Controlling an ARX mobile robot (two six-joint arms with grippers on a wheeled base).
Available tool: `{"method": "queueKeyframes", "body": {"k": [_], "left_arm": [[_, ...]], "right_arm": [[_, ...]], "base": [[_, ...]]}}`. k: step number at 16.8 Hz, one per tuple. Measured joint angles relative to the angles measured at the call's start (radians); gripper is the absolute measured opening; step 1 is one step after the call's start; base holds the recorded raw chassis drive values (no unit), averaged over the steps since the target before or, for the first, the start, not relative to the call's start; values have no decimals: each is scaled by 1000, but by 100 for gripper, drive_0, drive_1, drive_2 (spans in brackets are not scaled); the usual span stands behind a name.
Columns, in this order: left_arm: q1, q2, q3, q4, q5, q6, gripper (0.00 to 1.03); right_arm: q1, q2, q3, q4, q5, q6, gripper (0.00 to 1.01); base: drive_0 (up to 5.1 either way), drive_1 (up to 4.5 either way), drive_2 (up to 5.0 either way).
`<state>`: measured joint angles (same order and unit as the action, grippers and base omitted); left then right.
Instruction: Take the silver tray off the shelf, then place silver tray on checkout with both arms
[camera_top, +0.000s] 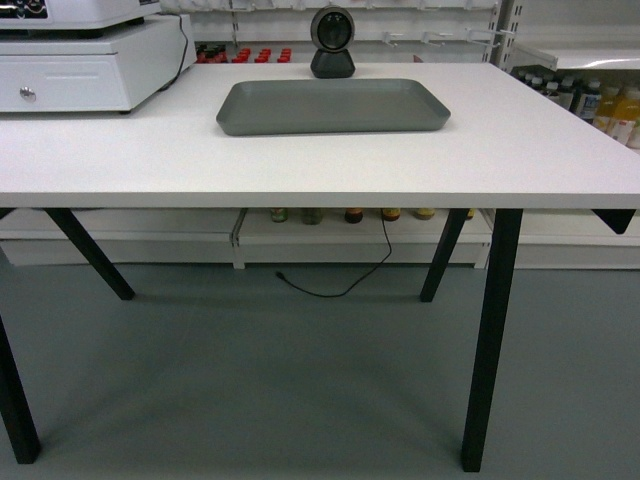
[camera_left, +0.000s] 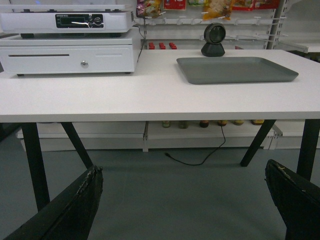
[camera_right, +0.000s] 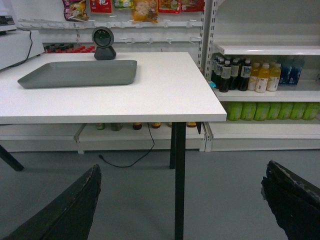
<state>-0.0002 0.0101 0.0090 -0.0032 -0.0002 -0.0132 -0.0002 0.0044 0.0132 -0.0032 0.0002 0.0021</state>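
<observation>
Below the checkout (camera_top: 500, 150) bearing the silver tray (camera_top: 333, 106), both claws (camera_left: 185, 200) (camera_right: 180, 200) hang spread apart, empty.

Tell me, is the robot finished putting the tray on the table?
It looks finished. The silver tray lies flat on the white checkout, just in front of the black scanner. Nothing is in hand: the left pincer and the right pincer are both open, empty and low, away from the table. Nothing seems left to do.
</observation>
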Motion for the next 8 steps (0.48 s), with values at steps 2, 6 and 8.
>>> {"method": "queueKeyframes", "body": {"k": [2, 6, 8], "left_arm": [[0, 0, 0, 0, 0, 0, 98], [0, 0, 0, 3, 0, 0, 98], [0, 0, 0, 2, 0, 0, 98]], "right_arm": [[0, 0, 0, 0, 0, 0, 98], [0, 0, 0, 0, 0, 0, 98], [0, 0, 0, 3, 0, 0, 98]], "base": [[0, 0, 0], [0, 0, 0], [0, 0, 0]]}}
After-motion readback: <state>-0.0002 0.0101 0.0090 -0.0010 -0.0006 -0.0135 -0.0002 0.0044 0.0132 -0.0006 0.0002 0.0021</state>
